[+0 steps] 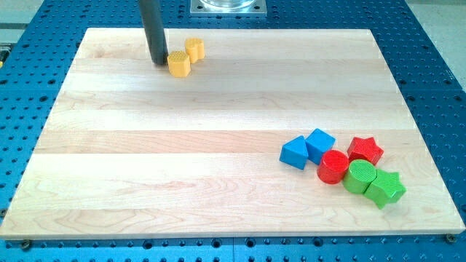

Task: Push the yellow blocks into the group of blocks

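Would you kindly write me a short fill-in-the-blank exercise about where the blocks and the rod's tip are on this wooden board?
1. My tip sits just to the view's ____ of the yellow hexagonal block.
2. The second yellow block lies near the view's ____ edge of the wooden board.
3. The red cylinder sits beside two ____ blocks on its left.
4. The group holds ____ blocks.

Missing words: left; top; blue; six.

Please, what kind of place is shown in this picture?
Probably a robotics lab bench: a wooden board lies on a blue perforated table, my tip touches the left side of a yellow block, and small coloured blocks such as a red star sit there as test pieces.
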